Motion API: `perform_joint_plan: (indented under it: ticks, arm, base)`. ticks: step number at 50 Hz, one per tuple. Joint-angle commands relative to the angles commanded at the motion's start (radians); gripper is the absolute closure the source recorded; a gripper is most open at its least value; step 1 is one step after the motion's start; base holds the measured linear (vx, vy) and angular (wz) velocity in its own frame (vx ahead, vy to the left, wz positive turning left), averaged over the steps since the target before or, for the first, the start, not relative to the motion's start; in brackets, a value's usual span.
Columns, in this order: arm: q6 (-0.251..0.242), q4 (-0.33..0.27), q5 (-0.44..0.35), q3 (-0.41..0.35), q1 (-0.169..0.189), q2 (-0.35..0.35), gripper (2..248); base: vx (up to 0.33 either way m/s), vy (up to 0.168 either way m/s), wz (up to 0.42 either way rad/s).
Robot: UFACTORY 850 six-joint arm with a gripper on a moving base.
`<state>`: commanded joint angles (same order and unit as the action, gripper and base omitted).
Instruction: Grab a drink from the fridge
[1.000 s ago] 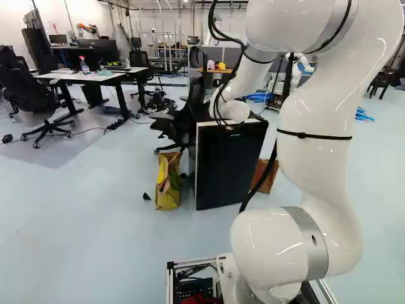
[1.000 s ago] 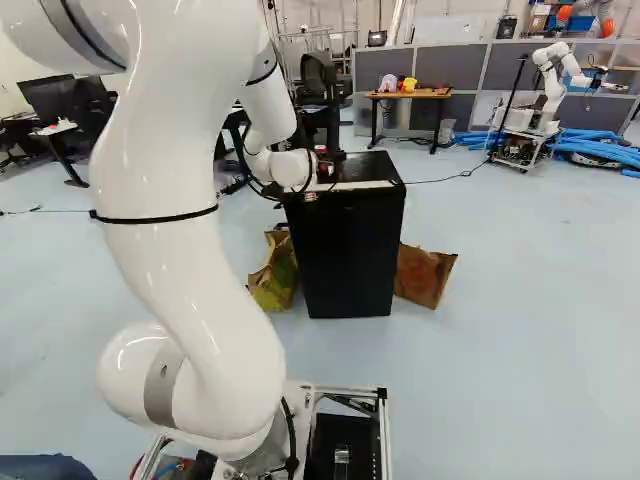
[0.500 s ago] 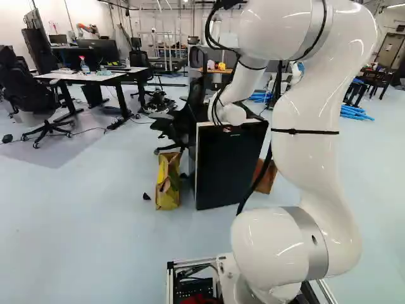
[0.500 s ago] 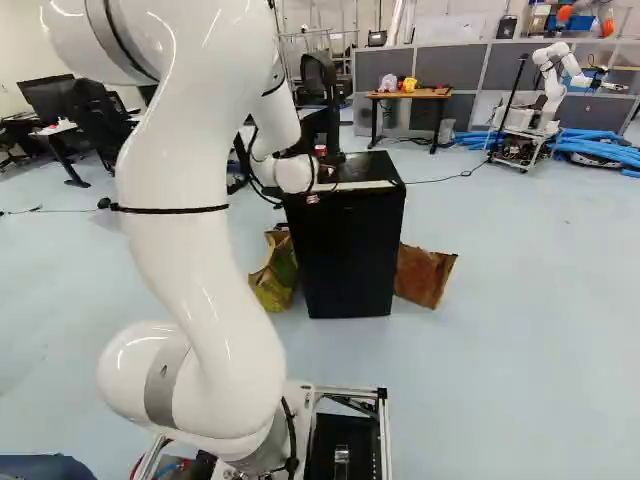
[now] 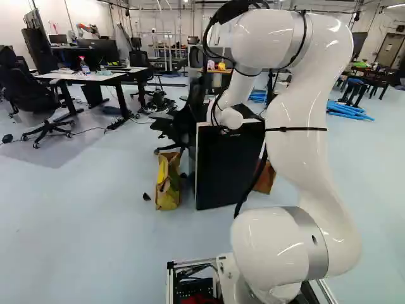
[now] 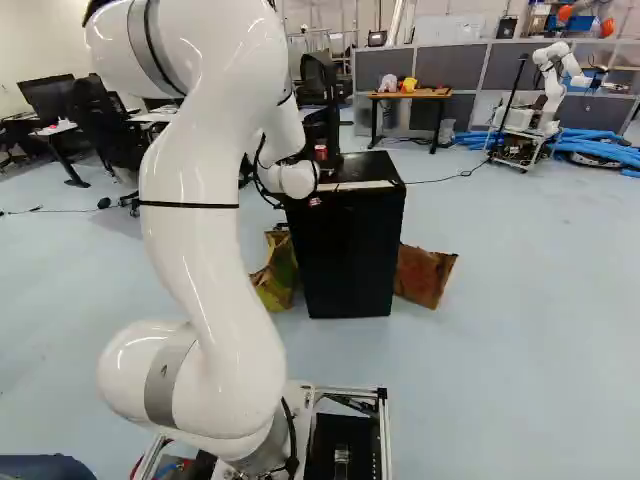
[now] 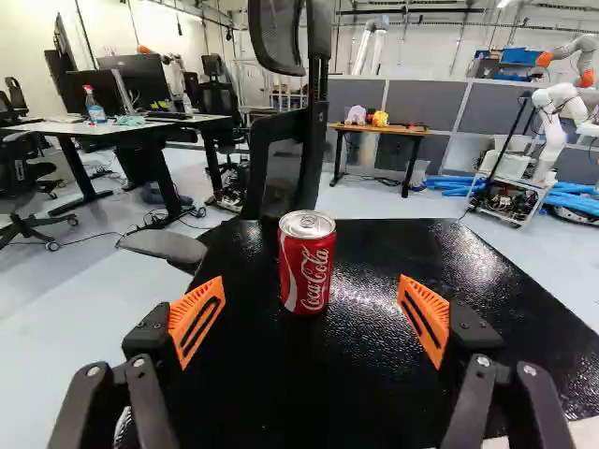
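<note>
A red cola can (image 7: 307,264) stands upright on the black top (image 7: 374,253) of the small fridge. My gripper (image 7: 307,323) is open over that top, its orange pads wide apart. The can is ahead of the fingertips, roughly in line with the gap, and neither pad touches it. In the right base view the can (image 6: 320,152) shows just beyond my wrist, on the fridge (image 6: 348,250). The black fridge (image 5: 228,168) appears closed in the left base view. My wrist hides the fingers in both base views.
An office chair (image 7: 288,140) stands close behind the fridge. Paper bags (image 5: 168,182) (image 6: 424,275) flank the fridge on the floor. Desks (image 5: 85,77) are farther off on the left. Another robot (image 6: 545,95) stands at the back right.
My upper arm and elbow have swung leftward in the left base view and rightward in the right one. The wrist has shifted slightly and sunk a little. Base and fridge have stayed put.
</note>
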<state>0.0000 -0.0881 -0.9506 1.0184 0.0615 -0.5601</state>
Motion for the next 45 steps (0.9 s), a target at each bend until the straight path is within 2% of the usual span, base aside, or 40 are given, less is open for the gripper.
perform_joint_plan:
  ticks: [11, 45]
  arm:
    - [0.0, -0.021, -0.005, 0.031, -0.001, -0.024, 3]
    - [0.0, -0.021, -0.005, 0.135, -0.003, -0.1, 3]
  base:
    - [0.0, 0.0, 0.0]
    - [0.0, 0.0, 0.0]
